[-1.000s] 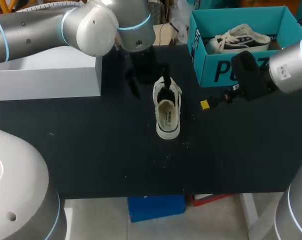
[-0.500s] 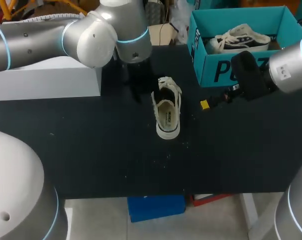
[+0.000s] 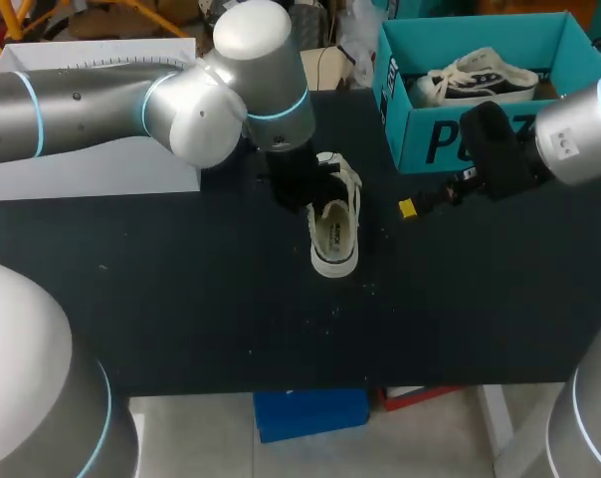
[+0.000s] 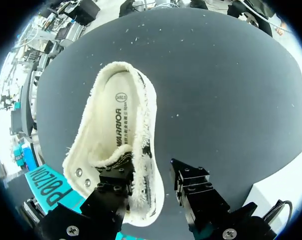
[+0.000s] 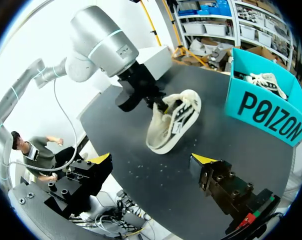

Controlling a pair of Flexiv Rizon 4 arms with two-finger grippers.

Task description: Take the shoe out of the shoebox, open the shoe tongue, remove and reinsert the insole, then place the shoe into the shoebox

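Observation:
A white shoe [image 3: 335, 224] with a fleecy lining lies on the black table [image 3: 181, 299], toe end toward the back. My left gripper [image 3: 315, 189] stands over its toe end, closing around the shoe's side wall. In the left wrist view one finger [image 4: 113, 187] is inside the shoe [image 4: 116, 125] and the other finger [image 4: 191, 180] is outside it. In the right wrist view the shoe [image 5: 171, 125] stands flat on its sole under the left gripper [image 5: 151, 102]. My right gripper [image 3: 430, 199] stands open to the shoe's right, in front of the teal shoebox [image 3: 480, 139]; in its own view [image 5: 152, 159] it holds nothing.
A second shoe [image 3: 475, 80] with laces lies inside the teal shoebox [image 5: 268, 117]. A white box [image 3: 92, 159] stands at the back left, behind my left arm. Small white crumbs dot the table in front of the shoe.
My left gripper has come down from behind the shoe onto its toe end and narrowed around the side wall. The shoe has not shifted or tipped. The right arm has not moved.

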